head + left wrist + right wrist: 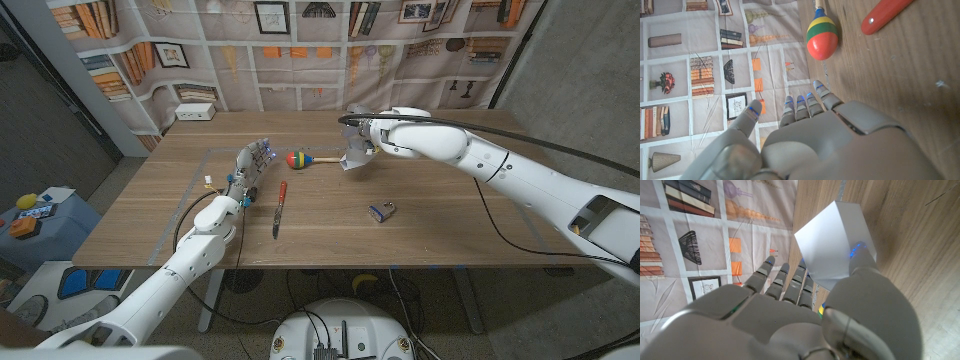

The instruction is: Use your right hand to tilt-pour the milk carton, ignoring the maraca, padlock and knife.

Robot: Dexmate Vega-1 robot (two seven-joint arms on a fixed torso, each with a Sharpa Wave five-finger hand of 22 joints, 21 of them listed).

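My right hand (372, 138) grips the white milk carton (353, 155) at the table's far middle, thumb on one side and fingers on the other. The carton (832, 240) leans over in my right hand (790, 315); whether its base touches the wood I cannot tell. The maraca (297, 159), with red, green and yellow bands, lies just left of the carton. The red-handled knife (279, 207) lies nearer the front, and the padlock (382, 211) sits right of it. My left hand (250, 165) stands by the maraca (821, 35) with fingers apart, holding nothing.
A white box (195, 112) sits at the table's far left corner. A printed bookshelf backdrop hangs behind the table. A black cable runs along my right arm. The knife's red handle (885, 15) lies close to my left hand (810, 135).
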